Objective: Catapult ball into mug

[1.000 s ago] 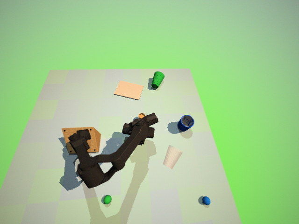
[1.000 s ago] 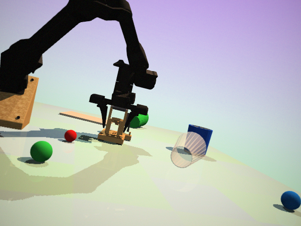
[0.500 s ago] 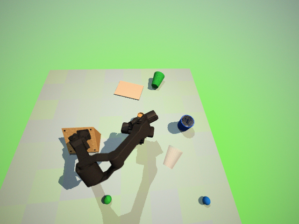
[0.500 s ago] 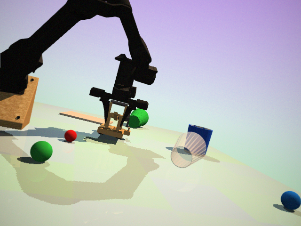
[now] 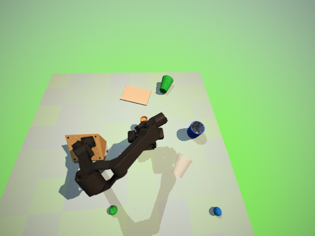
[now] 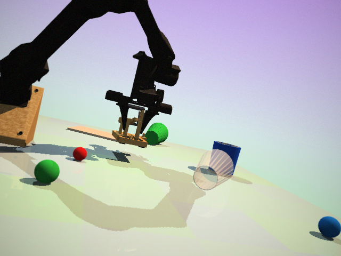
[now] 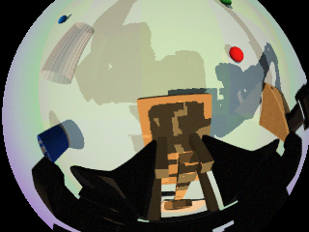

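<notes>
My gripper point(image 6: 132, 131) point(image 7: 180, 142) is shut on the upright frame of the wooden catapult point(image 5: 143, 118) point(image 6: 132, 141) point(image 7: 144, 116). The catapult hangs a little above the table, its base roughly level and its shadow apart from it. The arm hides most of it in the top view. The blue mug point(image 5: 193, 133) point(image 6: 234, 154) point(image 7: 55, 140) stands upright on the table. A red ball point(image 6: 79, 153) point(image 7: 236, 54) lies between the arm's base and the catapult, hidden in the top view. A green ball point(image 5: 113, 210) point(image 6: 46, 170) and a blue ball point(image 5: 217, 211) point(image 6: 329, 226) point(image 7: 63, 19) lie apart.
A clear cup point(image 5: 182, 164) point(image 6: 212, 168) point(image 7: 68, 53) lies on its side near the blue mug. A green cup point(image 5: 166, 83) point(image 6: 161, 132) lies at the back beside a flat tan board point(image 5: 136, 95) point(image 6: 88, 131). The arm stands on a wooden block point(image 5: 102, 147) point(image 6: 16, 121) point(image 7: 272, 113).
</notes>
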Controlling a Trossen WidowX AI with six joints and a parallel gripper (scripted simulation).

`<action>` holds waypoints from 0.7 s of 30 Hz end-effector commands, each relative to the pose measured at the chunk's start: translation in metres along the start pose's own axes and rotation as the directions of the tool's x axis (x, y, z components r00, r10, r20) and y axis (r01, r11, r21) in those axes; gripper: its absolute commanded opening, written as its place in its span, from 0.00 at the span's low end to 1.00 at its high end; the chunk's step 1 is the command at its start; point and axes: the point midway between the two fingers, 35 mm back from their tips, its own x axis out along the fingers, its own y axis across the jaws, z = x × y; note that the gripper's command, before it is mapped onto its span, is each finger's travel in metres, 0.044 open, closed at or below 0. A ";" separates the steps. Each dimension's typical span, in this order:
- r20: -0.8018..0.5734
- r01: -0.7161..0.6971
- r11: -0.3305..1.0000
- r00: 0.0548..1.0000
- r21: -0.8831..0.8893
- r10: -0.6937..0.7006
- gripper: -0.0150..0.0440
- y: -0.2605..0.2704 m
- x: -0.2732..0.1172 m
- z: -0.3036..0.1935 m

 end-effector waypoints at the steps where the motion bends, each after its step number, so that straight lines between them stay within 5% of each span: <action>1: -0.005 -0.003 0.988 1.000 -0.156 0.002 0.25 0.002 -0.002 -0.001; 14: -0.003 -0.003 0.820 1.000 -0.572 0.001 0.25 0.016 0.000 -0.002; 21: -0.003 -0.003 0.789 1.000 -0.614 0.002 0.25 0.023 0.000 -0.005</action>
